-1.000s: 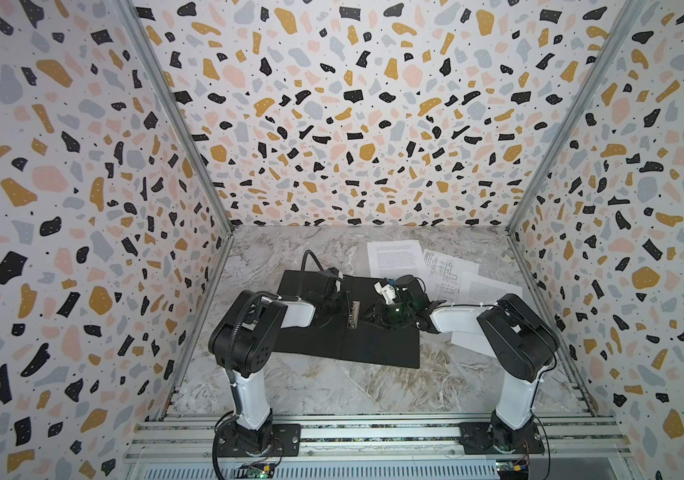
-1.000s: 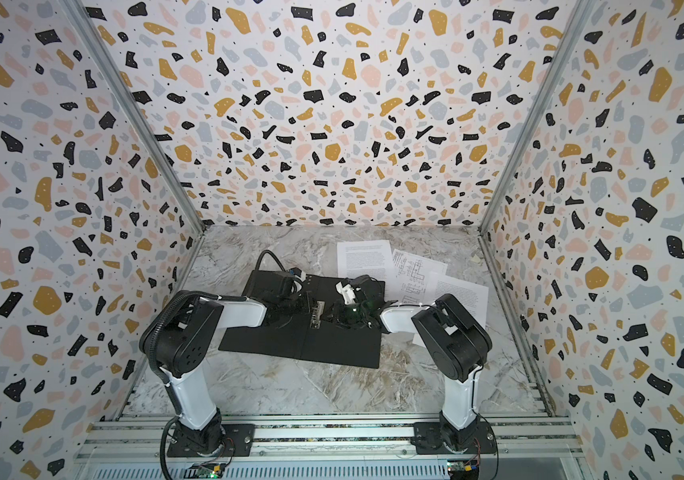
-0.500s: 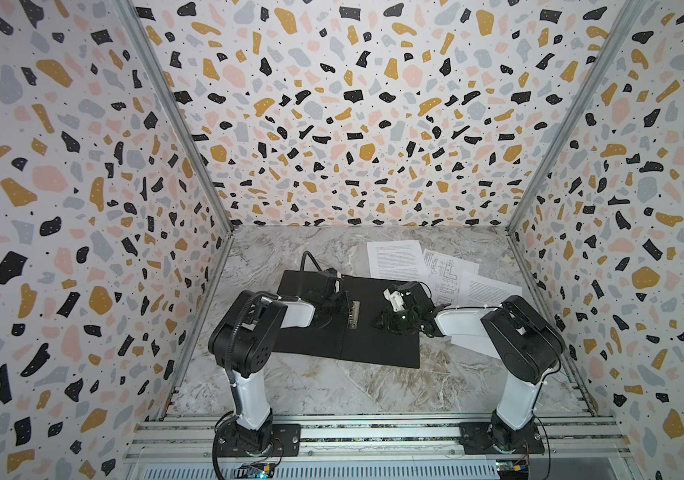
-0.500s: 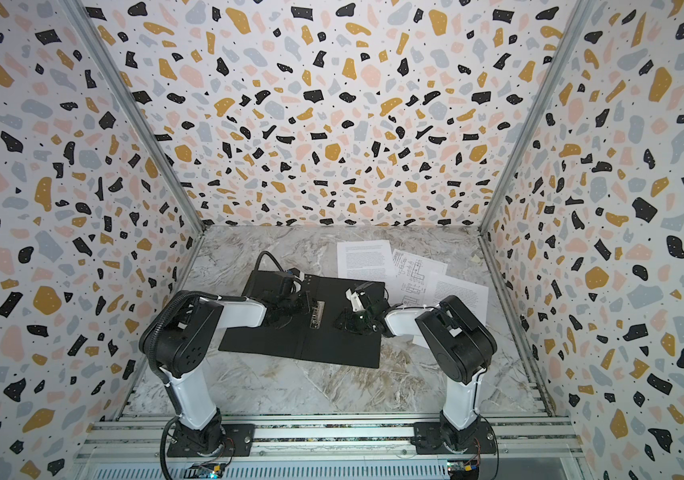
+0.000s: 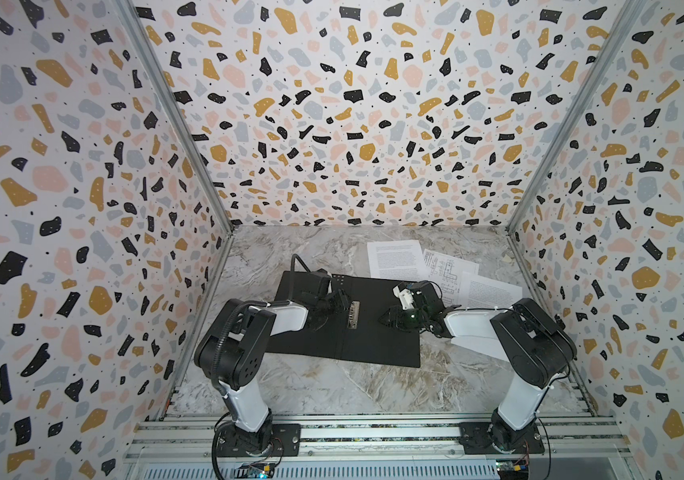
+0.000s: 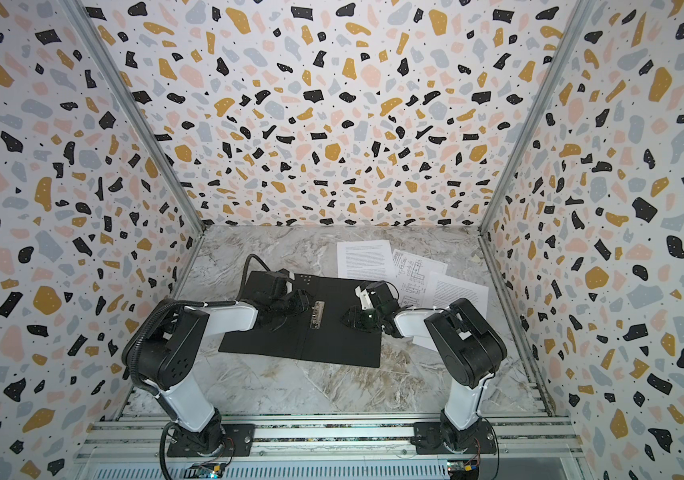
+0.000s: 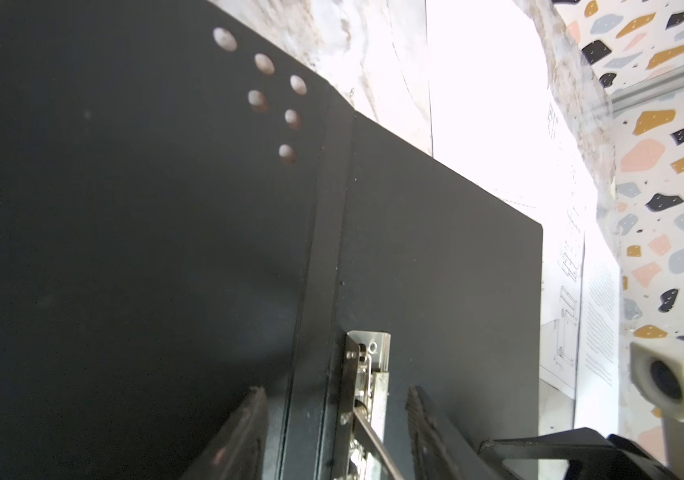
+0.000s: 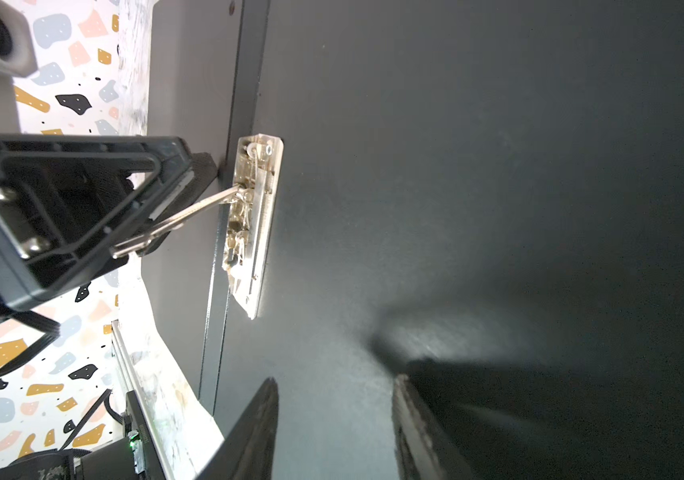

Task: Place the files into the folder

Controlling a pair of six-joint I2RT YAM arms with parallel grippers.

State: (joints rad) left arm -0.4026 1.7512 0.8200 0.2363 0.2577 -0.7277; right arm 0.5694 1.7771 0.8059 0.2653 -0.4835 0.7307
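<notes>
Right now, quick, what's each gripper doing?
Left gripper: open, straddling the clip lever, holding nothing.
Right gripper: open, empty, over the folder.

The folder (image 5: 377,345) is showing a plain matt black inside, with 6 pale dots (image 7: 273,91) standing out near the middle of its far edge. The clip (image 5: 353,314) on the folder's spine is gleaming silver. Just beyond the folder's far right corner, the 3 files (image 5: 396,259) are showing white: 2 are carrying dense grey text, and the drawing sheet (image 5: 444,270) between them is carrying black line drawings. Under the folder, the table (image 5: 332,386) is showing grey, white and beige marbling. Around the folder, the walls (image 5: 352,104) are wearing a terrazzo pattern of black, ochre, pink and blue-grey flecks on white. On either side of the folder, the left arm (image 5: 244,399) and the right arm (image 5: 519,407) are showing white links and black joints.
</notes>
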